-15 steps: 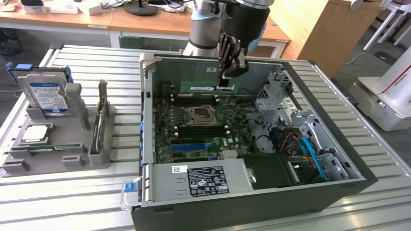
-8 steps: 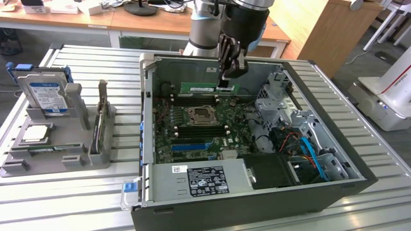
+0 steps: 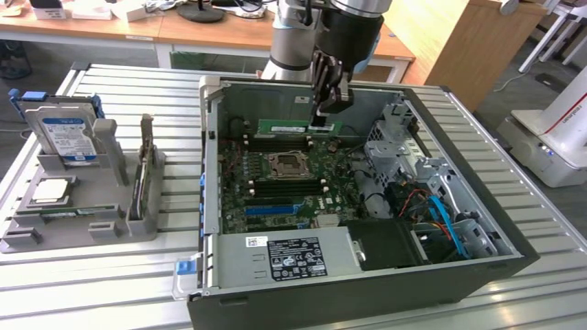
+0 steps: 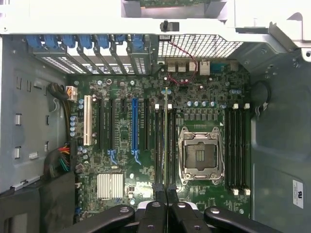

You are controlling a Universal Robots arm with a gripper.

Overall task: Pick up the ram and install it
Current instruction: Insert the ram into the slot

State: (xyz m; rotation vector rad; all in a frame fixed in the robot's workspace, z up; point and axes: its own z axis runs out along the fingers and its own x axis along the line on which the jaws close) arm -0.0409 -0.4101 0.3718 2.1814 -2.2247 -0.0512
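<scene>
The ram is a long green strip held level on its edge inside the open computer case, above the back part of the motherboard. My gripper is shut on the strip's end toward the exterior view's right. In the wrist view the ram shows edge-on as a thin line running out from between my black fingertips. It lies over the black memory slots beside the empty processor socket.
A grey parts tray on the slatted table at the exterior view's left holds a hard drive and a square silver processor. The case walls, a drive cage, cables and the power supply ring the motherboard.
</scene>
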